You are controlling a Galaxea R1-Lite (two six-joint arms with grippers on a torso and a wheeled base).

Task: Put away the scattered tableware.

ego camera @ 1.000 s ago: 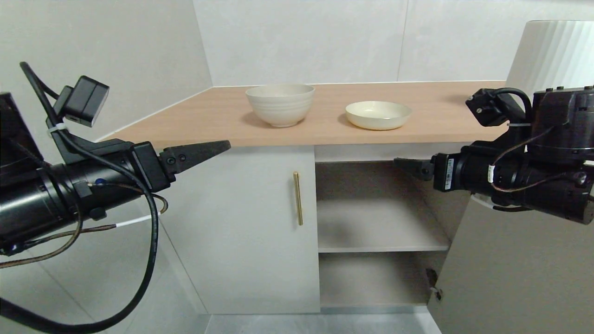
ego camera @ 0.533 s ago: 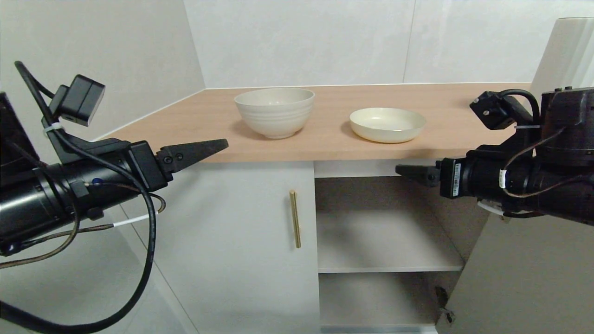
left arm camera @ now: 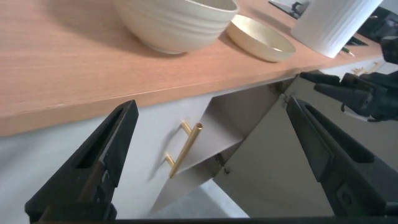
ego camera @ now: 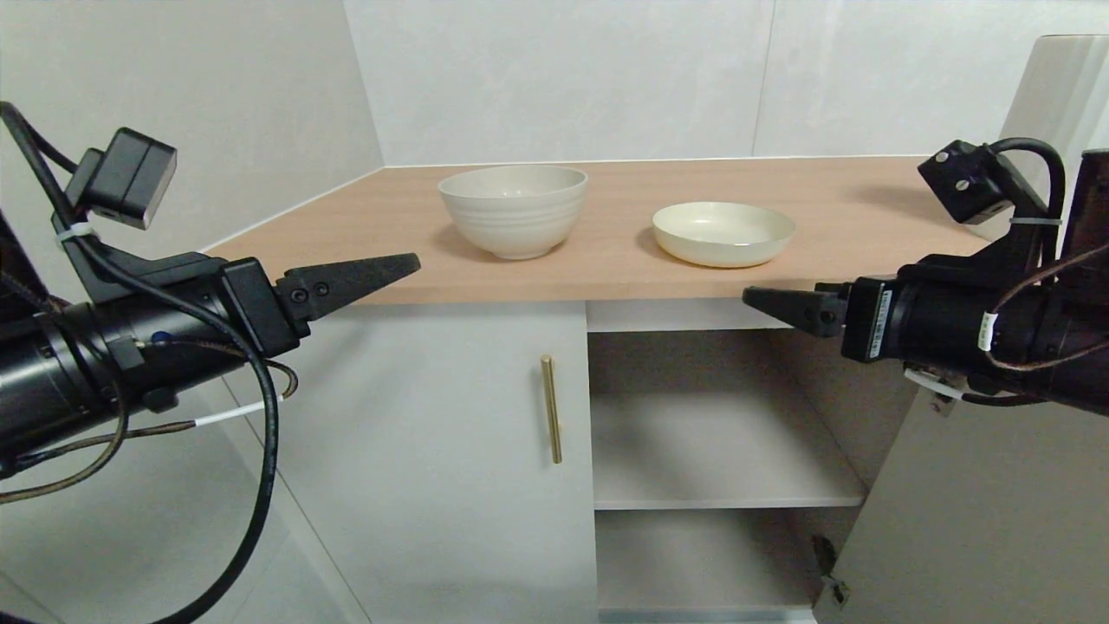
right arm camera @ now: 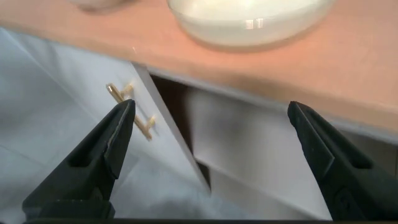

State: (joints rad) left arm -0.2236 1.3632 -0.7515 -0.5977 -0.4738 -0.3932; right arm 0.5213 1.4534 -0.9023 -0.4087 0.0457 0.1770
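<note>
Before the counter [ego camera: 390,227], wrist views show left claw [left arm camera: 210,107], right claw [right arm camera: 211,107] agape.

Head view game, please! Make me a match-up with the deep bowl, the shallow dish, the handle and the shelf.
1 deep bowl
2 shallow dish
3 handle
4 shelf

A gold, upright on the shut door
B inside the open cupboard
C on the counter, robot's left
D on the counter, robot's right

Pairs: 1-C, 2-D, 3-A, 4-B
</note>
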